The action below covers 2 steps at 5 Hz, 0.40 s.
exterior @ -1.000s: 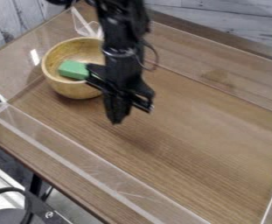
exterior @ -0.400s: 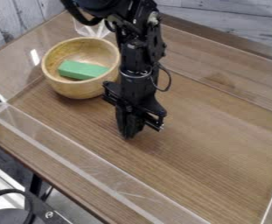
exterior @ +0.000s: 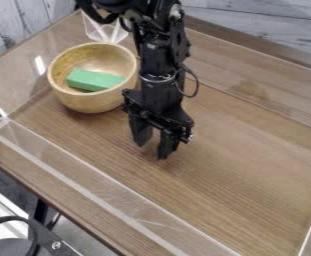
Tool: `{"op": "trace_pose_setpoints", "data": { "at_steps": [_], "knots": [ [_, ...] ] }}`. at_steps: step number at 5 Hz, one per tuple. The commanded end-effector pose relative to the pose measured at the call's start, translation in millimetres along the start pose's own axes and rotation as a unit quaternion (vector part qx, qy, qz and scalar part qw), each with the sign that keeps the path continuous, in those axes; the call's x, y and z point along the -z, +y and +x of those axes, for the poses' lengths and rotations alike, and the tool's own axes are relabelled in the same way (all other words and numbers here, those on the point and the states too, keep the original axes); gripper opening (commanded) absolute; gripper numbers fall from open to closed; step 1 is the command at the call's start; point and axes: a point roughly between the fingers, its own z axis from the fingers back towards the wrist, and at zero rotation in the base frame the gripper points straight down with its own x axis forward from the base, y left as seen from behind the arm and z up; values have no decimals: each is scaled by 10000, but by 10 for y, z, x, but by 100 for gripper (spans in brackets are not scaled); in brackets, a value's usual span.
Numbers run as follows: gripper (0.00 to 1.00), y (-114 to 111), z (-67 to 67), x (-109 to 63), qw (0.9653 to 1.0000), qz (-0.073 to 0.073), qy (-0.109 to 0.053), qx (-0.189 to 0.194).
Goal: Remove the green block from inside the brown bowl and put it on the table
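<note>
One pincer (exterior: 158, 149) is under inspection, and it is mine: a black two-fingered gripper pointing straight down at the large brown wood-grain table (exterior: 238, 190). My fingers (exterior: 169, 146) are standing apart with a clear gap between them, released and grasping nothing. Their tips are hovering just above bare planks, near the middle of the tabletop; I cannot tell whether they are touching the wood. Nearest the viewer, the clear acrylic wall (exterior: 78, 205) is running along the front edge of the table. Above my pincer, my black arm (exterior: 158, 55) is rising upright, with cables hanging beside it. Farther back and off to the picture's left, the round light tan wooden bowl (exterior: 62, 96) is sitting on the table, apart from my fingers. The small flat mint-green block (exterior: 98, 77) is lying inside that bowl, resting tilted against its pale inner wall. The block is not yet on the table.
</note>
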Motion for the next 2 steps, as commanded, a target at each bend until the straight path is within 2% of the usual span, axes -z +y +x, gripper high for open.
{"op": "trace_pose_setpoints", "data": {
  "at_steps": [1, 2],
  "knots": [
    [0, -13, 74, -64, 9997, -59, -246, 79],
    [100, 14, 60, -144, 9998, -111, -154, 4]
  ]
}}
